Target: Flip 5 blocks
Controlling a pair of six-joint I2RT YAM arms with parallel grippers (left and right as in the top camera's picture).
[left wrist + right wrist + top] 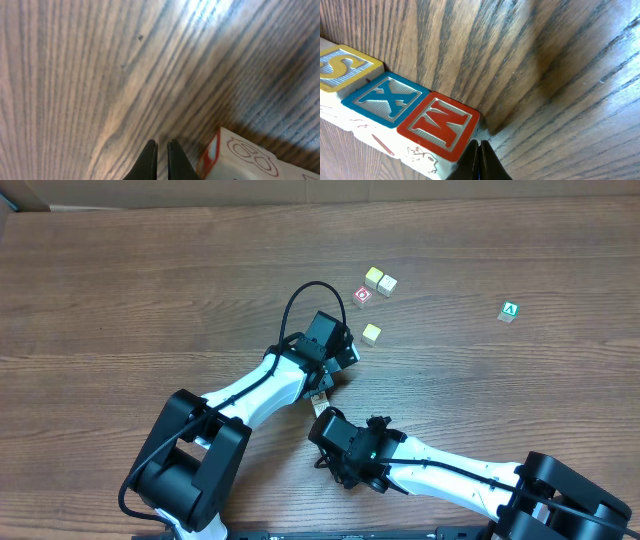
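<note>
Three blocks lie in a row in the right wrist view, letters up: a yellow S block (342,67), a blue X block (385,102) and a red W block (440,127). Their pale sides carry small drawings. My right gripper (479,146) is shut and empty, its tips at the red W block's near corner. Overhead, only a pale bit of a block (319,401) shows between the arms, just beyond the right gripper (322,418). My left gripper (161,146) is shut on nothing over bare wood. A pale block with a red-line drawing (245,157) lies just to its right.
Beyond the left gripper (345,352) a yellow-topped cube (371,333) sits close by. One more yellow-topped cube, a white-topped cube and a red-faced cube (362,297) lie farther back. A green "A" cube (509,311) stands alone at the right. The wooden table (120,300) stretches left.
</note>
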